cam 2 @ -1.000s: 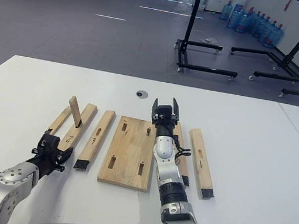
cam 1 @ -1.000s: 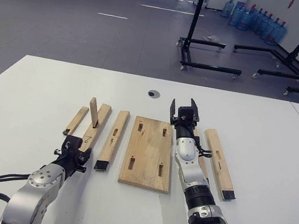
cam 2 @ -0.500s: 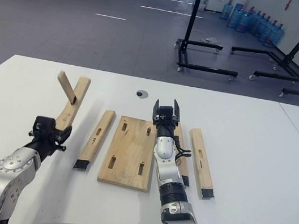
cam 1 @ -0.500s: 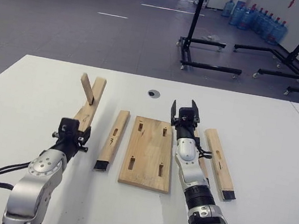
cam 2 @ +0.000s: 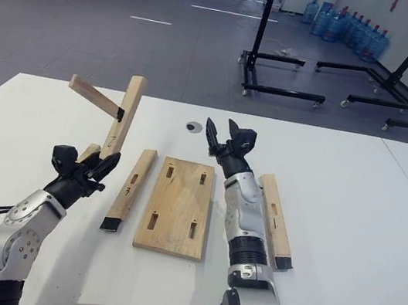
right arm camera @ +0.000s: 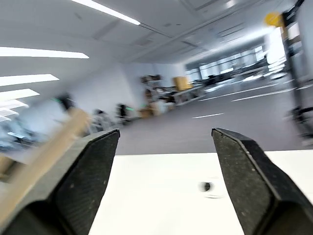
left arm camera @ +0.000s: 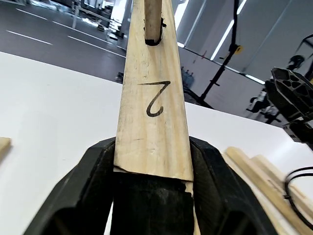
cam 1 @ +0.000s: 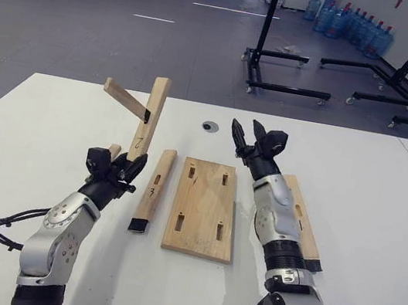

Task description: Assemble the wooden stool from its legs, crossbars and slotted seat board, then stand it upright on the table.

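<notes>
- Table [cam 1: 26, 138]: white top, carrying all the loose stool parts.
- Left gripper [cam 1: 115, 168]: raised off the table at the left, its fingers [left arm camera: 98, 166] pinching the lower end of leg 2 [cam 1: 147, 121].
- Leg 2: held in the air, sloping up and away from the robot, leaning slightly toward the right. A crossbar [cam 1: 124, 98] is sitting in its slot near the top and sticking out to the left.
- Spare bar [cam 1: 113, 152]: lying flat just behind the left gripper, mostly hidden by it.
- Leg 3 [cam 1: 153, 189]: lying flat between the left gripper and the board, black-tipped end nearest the robot.
- Seat board [cam 1: 202, 209]: lying flat mid-table, slots facing up, just beside leg 3 but not touching it.
- Right gripper [cam 1: 245, 130]: hovering above the table past the board's far right corner, its fingers [right arm camera: 83, 181] spread wide and gripping nothing.
- Right leg [cam 1: 302, 220]: lying flat to the right of the board, beside the right forearm, slot facing up.
</notes>
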### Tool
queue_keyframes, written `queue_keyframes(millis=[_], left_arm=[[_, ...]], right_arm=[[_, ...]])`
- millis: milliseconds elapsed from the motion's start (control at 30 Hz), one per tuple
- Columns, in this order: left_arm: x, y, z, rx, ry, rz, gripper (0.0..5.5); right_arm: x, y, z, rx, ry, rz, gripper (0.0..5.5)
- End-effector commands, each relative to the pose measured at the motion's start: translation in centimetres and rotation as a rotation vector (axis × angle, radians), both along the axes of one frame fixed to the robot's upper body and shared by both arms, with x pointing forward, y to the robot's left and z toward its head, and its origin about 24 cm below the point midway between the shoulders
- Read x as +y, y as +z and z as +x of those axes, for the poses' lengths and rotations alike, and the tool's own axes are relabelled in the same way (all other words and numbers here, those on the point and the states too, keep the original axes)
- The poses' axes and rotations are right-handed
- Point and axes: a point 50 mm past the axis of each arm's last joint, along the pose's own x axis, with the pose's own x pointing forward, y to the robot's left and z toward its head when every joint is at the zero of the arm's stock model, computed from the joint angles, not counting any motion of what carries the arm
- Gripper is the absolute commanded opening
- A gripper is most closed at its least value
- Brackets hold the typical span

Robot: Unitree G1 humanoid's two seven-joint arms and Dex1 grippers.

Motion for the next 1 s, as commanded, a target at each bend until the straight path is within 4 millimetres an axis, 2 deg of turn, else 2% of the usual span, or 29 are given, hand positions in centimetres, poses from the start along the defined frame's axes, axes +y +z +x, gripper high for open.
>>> queue_keyframes(millis=[33, 167, 300, 633, 1000], left_arm=[[-0.9, 1.8, -0.8, -0.044, -0.372, -0.181, 2.01], [-1.7, 3.3, -1.7, -0.039, -0.648, -0.321, 2.01], [-2.1, 4.4, -1.8, -0.044, -0.769, -0.362, 2.01], [-2.3, 4.1, -1.8, -0.018, -0.780, -0.357, 2.01], [-2.2, 3.9, -1.8, 0.005, -0.785, -0.337, 2.01]], right_arm=[[-0.5, 3.0, -2.3, -0.061, 0.447, 0.330, 4.03], [0.0, 2.9, -3.0, -0.006, 0.594, 0.452, 4.03], [0.4, 2.7, -3.2, 0.020, 0.647, 0.491, 4.03], [0.7, 3.4, -3.8, 0.012, 0.748, 0.535, 4.03], [1.5, 4.3, -3.7, -0.032, 0.767, 0.532, 4.03]])
